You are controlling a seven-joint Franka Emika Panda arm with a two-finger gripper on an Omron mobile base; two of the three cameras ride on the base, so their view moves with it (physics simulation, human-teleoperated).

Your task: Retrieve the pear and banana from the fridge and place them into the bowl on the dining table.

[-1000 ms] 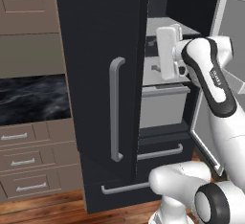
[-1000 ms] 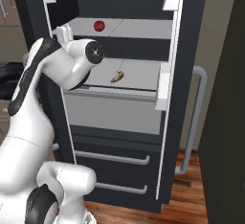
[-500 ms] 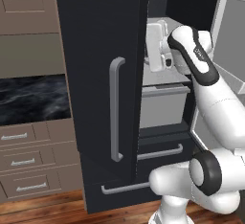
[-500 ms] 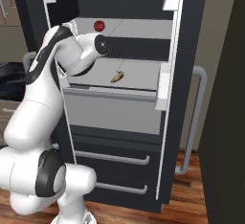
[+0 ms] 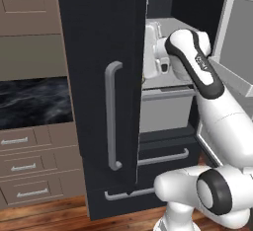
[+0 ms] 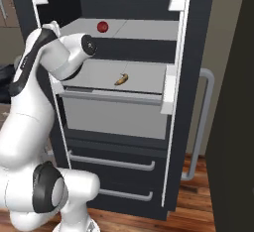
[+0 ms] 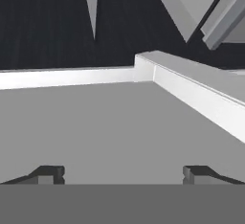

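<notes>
The fridge (image 5: 99, 37) stands with its right door swung open and its left door partly open. On the pale grey middle shelf (image 6: 144, 75) lies the small yellow banana (image 6: 121, 79). My arm reaches into the left side of that shelf, so the banana is to the right of my hand (image 5: 157, 59). In the hand view my gripper (image 7: 123, 175) is open, its fingertips (image 7: 48, 174) set wide apart over the left door's bare grey inner face. Nothing lies between them.
A small red round thing (image 6: 102, 27) sits on the upper shelf. The partly open left door's edge (image 5: 141, 77) is close beside my hand. The open right door (image 6: 233, 107) stands at the right. Two drawers with bar handles (image 6: 111, 161) sit below. Tan cabinets (image 5: 29, 151) stand at the left.
My arm has swung further into the left side of the fridge, above the middle shelf. The gripper stays open. The banana has not moved.
</notes>
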